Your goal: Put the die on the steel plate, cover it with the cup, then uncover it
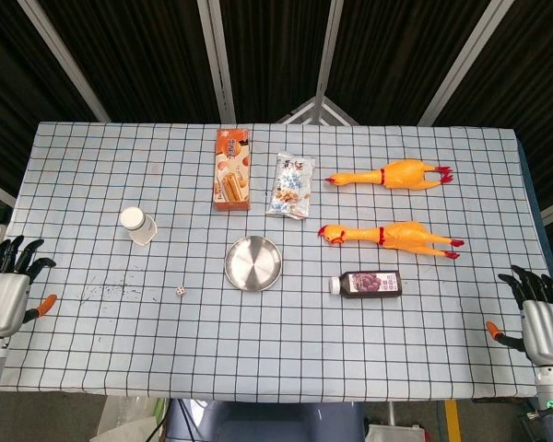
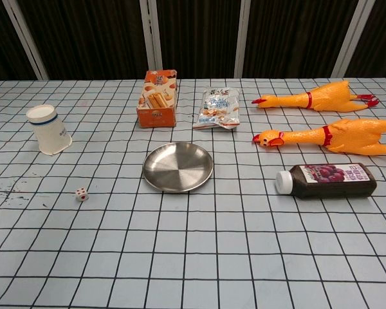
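sitting around the steel plate: cookie box, snack bag, two rubber chickens, a dark bottle. die lies left of the plate, near the cup, well apart from the left hand and right hand, both empty with fingers spread.

The die is lying left of the plate; the cup is standing behind the die, the bottle is lying right of the plate.

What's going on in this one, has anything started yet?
Nothing is being handled. The left hand and right hand sit open at the table's near corners. The die lies on the cloth left of the empty steel plate, and the cup stands further left, untouched.
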`<state>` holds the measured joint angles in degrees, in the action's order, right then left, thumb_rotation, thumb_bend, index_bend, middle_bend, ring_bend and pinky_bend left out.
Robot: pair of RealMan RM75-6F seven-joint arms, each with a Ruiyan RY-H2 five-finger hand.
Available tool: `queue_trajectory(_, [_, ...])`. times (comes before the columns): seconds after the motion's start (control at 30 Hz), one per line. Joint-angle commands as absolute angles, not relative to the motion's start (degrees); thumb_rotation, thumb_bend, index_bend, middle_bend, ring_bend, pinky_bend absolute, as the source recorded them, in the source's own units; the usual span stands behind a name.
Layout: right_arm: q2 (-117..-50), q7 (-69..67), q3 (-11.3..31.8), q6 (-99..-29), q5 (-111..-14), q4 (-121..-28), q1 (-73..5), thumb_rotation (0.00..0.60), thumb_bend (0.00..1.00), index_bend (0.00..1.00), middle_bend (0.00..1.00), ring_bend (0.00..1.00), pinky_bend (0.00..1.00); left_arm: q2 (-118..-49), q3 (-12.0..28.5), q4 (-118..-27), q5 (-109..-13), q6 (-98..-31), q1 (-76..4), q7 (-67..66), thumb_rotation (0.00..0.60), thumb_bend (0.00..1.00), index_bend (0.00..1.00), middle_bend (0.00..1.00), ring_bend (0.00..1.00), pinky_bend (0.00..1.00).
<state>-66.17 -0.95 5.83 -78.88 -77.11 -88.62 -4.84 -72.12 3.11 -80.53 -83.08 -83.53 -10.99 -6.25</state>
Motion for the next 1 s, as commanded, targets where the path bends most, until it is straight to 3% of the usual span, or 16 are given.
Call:
queue_trajectory(0.03, [-66.09,-0.95,5.83,-79.08,-77.15,-88.81,-4.72,0.6,0.23,0.21,0.11,0.1,0.0,-72.02,3.09,-80.72,-82.96,-83.46,-10.86,-6.28,0.6,0.32,0.35,0.11,0.0,0.0])
queue_trajectory(0.77, [-65.62,-0.07,5.14,-77.79,-77.05,-89.94,-4.93,0.6,0.23,0.21,0.11,0.1,0.0,-72.29,1.87,-81.46,-83.89,-80.56,-11.4,-6.04,0.6,0.32,0.33,0.11,0.0,0.0])
queue_trajectory(1.0, [-65.64,0.58,5.15,-76.87,-76.04,-90.37,-5.11,0.6,0.23,0.16,0.1,0.1,0.0,-72.52,2.13,-80.98,-82.97,-79.9,-11.35,-6.37,0.6,0.32,0.2,0.07,0.0,0.0])
